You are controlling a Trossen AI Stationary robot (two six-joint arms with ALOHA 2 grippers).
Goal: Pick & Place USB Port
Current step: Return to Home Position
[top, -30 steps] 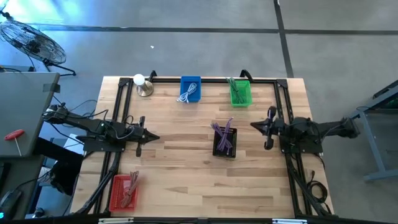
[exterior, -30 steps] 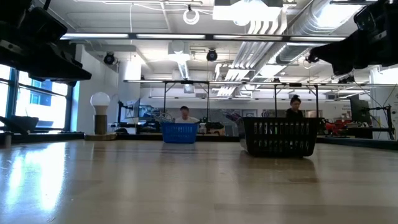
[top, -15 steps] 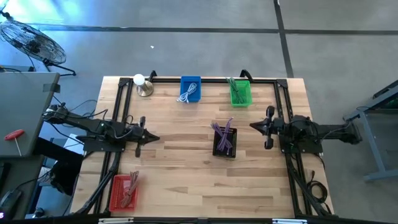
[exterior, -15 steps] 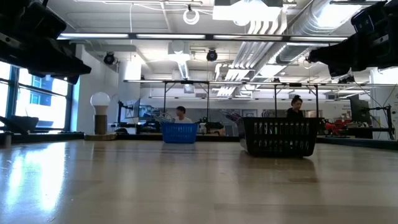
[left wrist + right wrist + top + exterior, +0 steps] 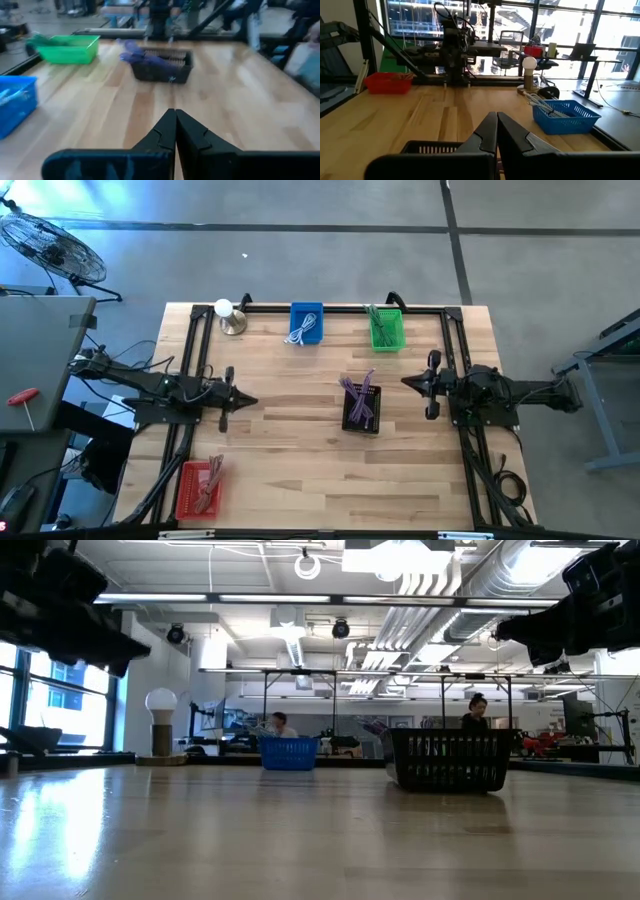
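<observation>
Both arms are hovering over the bench, and the cables are lying in their bins.
I am seeing the left arm (image 5: 180, 392) hanging at the left of the bench (image 5: 290, 460), its jaws pressed together on nothing. The pink cable (image 5: 207, 480) is lying in the red bin (image 5: 183, 500), the white cable (image 5: 298, 332) in the blue bin (image 5: 307, 307), and the purple cable (image 5: 358, 395) in the black bin (image 5: 362, 426). The right arm (image 5: 480, 390) is hanging at the right, jaws likewise pressed together.
</observation>
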